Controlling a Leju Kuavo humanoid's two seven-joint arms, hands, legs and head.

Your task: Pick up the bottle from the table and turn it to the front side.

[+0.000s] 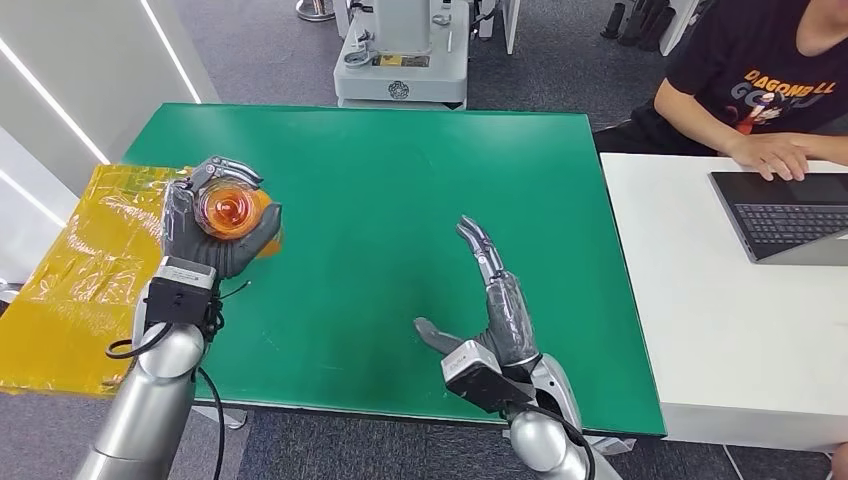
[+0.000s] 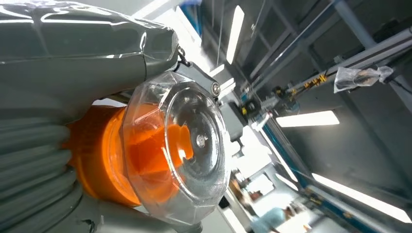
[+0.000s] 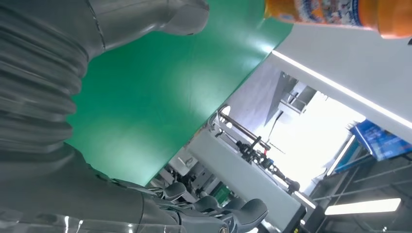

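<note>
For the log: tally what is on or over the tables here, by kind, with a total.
Bottle: 1, the orange bottle held in the left hand above the green table
Laptop: 1, the laptop on the white table
Yellow sheet: 1, the yellow sheet at the green table's left edge
Robot hands: 2, the right hand empty
Total: 5

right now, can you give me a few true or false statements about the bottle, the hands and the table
1. The left hand holds the orange bottle. True.
2. The bottle lies flat on the green table. False: it is lifted in the left hand, its clear end facing the head camera.
3. The right hand holds nothing, its fingers apart. True.
4. The person is reaching for the bottle. False: their hand rests by a laptop on the white table.
</note>
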